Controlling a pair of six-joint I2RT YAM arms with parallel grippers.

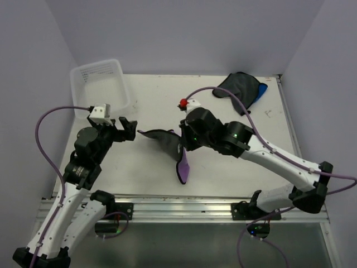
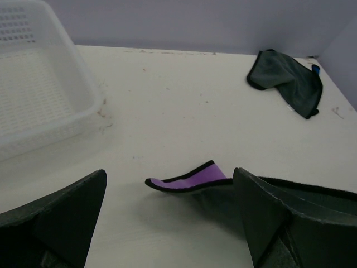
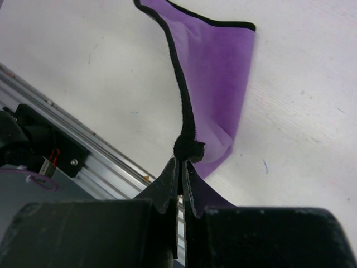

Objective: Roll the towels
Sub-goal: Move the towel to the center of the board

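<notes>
The purple towel [image 1: 182, 163] with a black edge hangs partly lifted in the middle of the table. My right gripper [image 1: 182, 146] is shut on its black hem [image 3: 188, 146], and the purple cloth [image 3: 215, 72] drapes down to the table. A free corner [image 2: 189, 179] curls up just ahead of my left gripper [image 1: 129, 129], which is open and empty, a little left of the towel. The dark grey-black towel [image 1: 239, 86] lies crumpled at the back right, its blue side showing at one edge.
A clear plastic tub [image 1: 100, 86] stands at the back left; it also shows in the left wrist view [image 2: 33, 95]. A small red and white object [image 1: 187, 103] is mounted on the right wrist. A metal rail [image 1: 184, 204] runs along the near table edge.
</notes>
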